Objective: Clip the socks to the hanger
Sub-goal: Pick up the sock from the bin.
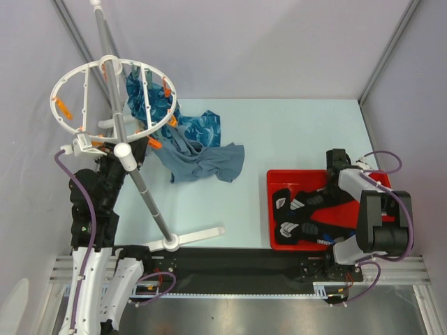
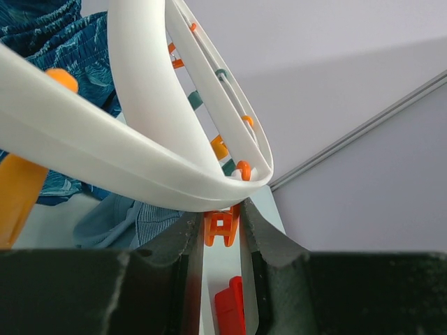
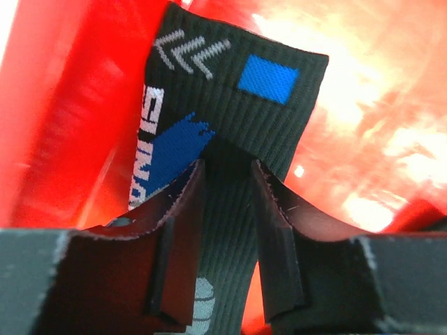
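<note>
Black sock (image 3: pixel 237 84) lies in red tray (image 1: pixel 300 176) among other socks (image 1: pixel 307 213). Right gripper (image 3: pixel 227 167): jaws narrow, straddling cuff; firm hold not confirmable. Left gripper (image 2: pixel 222 209): pinched shut on orange clip (image 2: pixel 222 230) of white hanger (image 2: pixel 140 84). Step: pickup. Next: secure grip, lift, carry cuff to clip.

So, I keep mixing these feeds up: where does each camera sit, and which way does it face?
Top external: above and behind the bases, looking down; left arm, right arm, hanger, red tray of socks.
Left wrist: arm-mounted, looking roughly level at the hanger's ring; left gripper shut on an orange clip.
Right wrist: arm-mounted, looking down into the tray; right gripper straddles a black sock.
Shared: top and left see the hanger; top and right, the tray.
</note>
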You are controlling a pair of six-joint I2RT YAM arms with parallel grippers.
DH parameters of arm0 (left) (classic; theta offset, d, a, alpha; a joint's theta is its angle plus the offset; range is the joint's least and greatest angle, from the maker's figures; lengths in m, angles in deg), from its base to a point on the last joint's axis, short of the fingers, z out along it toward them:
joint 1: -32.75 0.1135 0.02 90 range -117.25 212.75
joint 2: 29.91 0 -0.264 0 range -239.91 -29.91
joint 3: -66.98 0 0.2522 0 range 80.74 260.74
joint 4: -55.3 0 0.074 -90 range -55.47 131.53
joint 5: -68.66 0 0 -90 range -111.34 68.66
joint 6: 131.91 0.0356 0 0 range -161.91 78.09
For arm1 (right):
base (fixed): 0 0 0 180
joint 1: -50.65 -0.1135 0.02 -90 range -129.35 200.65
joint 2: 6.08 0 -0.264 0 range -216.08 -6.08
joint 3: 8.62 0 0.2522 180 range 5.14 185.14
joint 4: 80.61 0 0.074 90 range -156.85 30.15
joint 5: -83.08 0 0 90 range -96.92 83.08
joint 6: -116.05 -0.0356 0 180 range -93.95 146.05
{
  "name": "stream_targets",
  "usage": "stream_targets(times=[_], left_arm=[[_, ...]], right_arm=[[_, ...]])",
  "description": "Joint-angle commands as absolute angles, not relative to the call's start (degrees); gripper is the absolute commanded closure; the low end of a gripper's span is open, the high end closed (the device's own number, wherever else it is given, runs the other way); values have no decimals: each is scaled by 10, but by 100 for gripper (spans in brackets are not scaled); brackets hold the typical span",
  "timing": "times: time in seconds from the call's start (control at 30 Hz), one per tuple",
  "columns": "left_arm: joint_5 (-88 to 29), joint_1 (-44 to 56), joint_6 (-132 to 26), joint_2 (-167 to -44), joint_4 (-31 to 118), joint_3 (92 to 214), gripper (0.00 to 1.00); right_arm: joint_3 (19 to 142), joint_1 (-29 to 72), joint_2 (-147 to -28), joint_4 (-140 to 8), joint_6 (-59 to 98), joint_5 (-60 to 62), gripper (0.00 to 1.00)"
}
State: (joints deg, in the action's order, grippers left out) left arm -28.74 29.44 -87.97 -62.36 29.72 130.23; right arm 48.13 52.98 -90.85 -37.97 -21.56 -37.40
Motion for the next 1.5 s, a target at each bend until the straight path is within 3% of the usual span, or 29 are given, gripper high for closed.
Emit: stream_targets(times=[0.0, 0.07, 0.17, 0.2, 0.23, 0.63, 0.73, 0.97, 1.1, 1.2, 1.33, 1.47], left_arm=[[-307, 290, -886, -622, 298, 1301, 100], [-307, 290, -886, -622, 298, 1301, 100], [-310, 290, -882, -625, 291, 1308, 100], [-307, 290, -878, -624, 284, 1311, 100], [-305, 290, -877, -623, 282, 1312, 100], [-303, 290, -873, -620, 284, 1305, 100], [-297, 290, -865, -618, 274, 1312, 100], [-300, 290, -874, -616, 276, 1303, 100], [-300, 290, -872, -614, 276, 1302, 100], [-301, 290, -872, -611, 273, 1302, 100], [-303, 290, -877, -606, 272, 1300, 100], [-305, 290, -875, -606, 259, 1308, 100]], right_arm=[[485, 534, -937, -369, -215, -330, 64], [479, 535, -939, -379, -218, -310, 66], [466, 535, -908, -379, -218, -312, 83], [463, 536, -896, -375, -215, -316, 95], [461, 537, -883, -371, -209, -326, 100], [450, 530, -543, -389, -8, -241, 100], [484, 528, -507, -381, 33, -199, 100], [558, 507, -508, -414, 66, -90, 100], [610, 435, -554, -494, 76, 37, 100], [689, 380, -617, -508, 113, 59, 100], [769, 294, -642, -502, 144, -10, 100], [813, 284, -617, -476, 165, -68, 100]])
